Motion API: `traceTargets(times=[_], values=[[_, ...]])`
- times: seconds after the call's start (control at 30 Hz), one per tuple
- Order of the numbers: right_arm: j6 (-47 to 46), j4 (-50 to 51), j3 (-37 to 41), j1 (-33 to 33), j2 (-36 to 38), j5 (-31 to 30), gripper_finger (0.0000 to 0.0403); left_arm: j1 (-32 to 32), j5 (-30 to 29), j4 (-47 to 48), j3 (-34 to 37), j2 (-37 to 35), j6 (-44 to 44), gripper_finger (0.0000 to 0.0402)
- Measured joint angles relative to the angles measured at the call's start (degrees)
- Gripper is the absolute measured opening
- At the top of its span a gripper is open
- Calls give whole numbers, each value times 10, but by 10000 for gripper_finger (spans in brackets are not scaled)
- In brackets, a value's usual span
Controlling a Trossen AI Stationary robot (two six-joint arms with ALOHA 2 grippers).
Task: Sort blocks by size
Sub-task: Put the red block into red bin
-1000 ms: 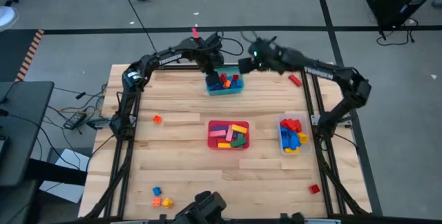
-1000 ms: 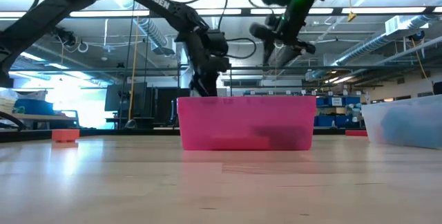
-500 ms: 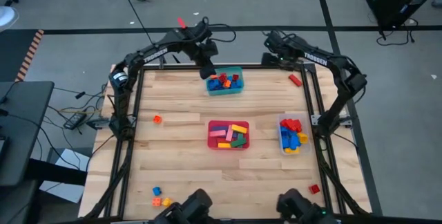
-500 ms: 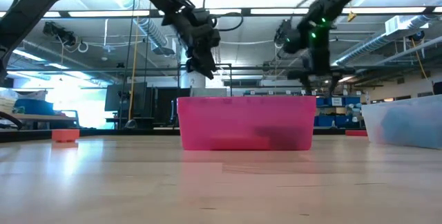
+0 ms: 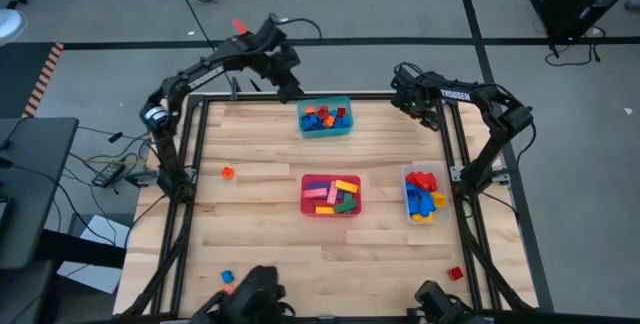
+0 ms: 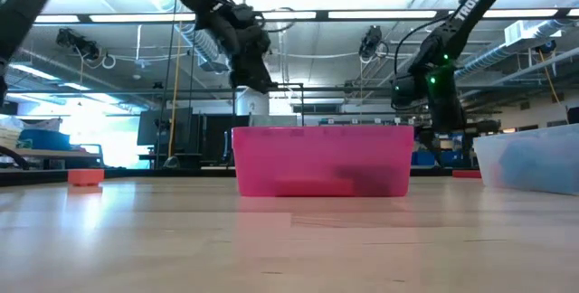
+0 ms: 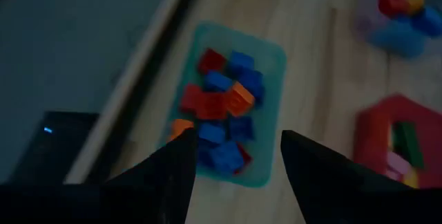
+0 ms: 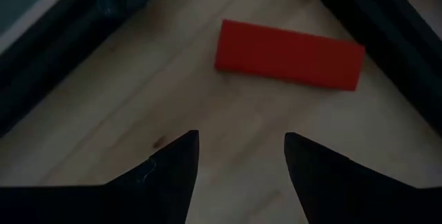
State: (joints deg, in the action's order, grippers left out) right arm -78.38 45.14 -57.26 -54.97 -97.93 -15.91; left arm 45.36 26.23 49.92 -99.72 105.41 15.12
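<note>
My left gripper [image 5: 288,86] hangs open and empty above the table's far edge, just left of the teal tub [image 5: 325,120], which holds several red, blue and orange blocks [image 7: 221,110]. My right gripper [image 5: 424,110] points down, open, near the far right corner. A long red block [image 8: 290,54] lies flat on the wood just beyond its fingertips [image 8: 242,155], untouched. The red tub [image 5: 331,195] at mid-table holds pink, yellow and green blocks. The clear tub [image 5: 423,195] to its right holds red, blue and yellow ones.
Loose blocks lie on the wood: an orange one [image 5: 228,172] at the left, a red one [image 5: 455,274] near the right front, blue and orange ones [image 5: 228,280] at the left front. Dark frame rails [image 5: 190,164] run along the table's sides.
My left gripper has risen and drawn back from over the teal tub toward the table's far left. My right gripper has swung toward the far right corner, come down and rolled about its own line, and now stands over the long red block. No block has moved.
</note>
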Motion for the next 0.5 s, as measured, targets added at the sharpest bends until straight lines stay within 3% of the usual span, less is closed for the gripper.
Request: traceTargets(times=[0.3,0.5], values=[[-14,-16,6,1,0,-53,214,29,-109,-322,306,-216,-84,206],[-55,-16,11,-10,1,-98,213,30,-195,-446,458,-335,-123,204]])
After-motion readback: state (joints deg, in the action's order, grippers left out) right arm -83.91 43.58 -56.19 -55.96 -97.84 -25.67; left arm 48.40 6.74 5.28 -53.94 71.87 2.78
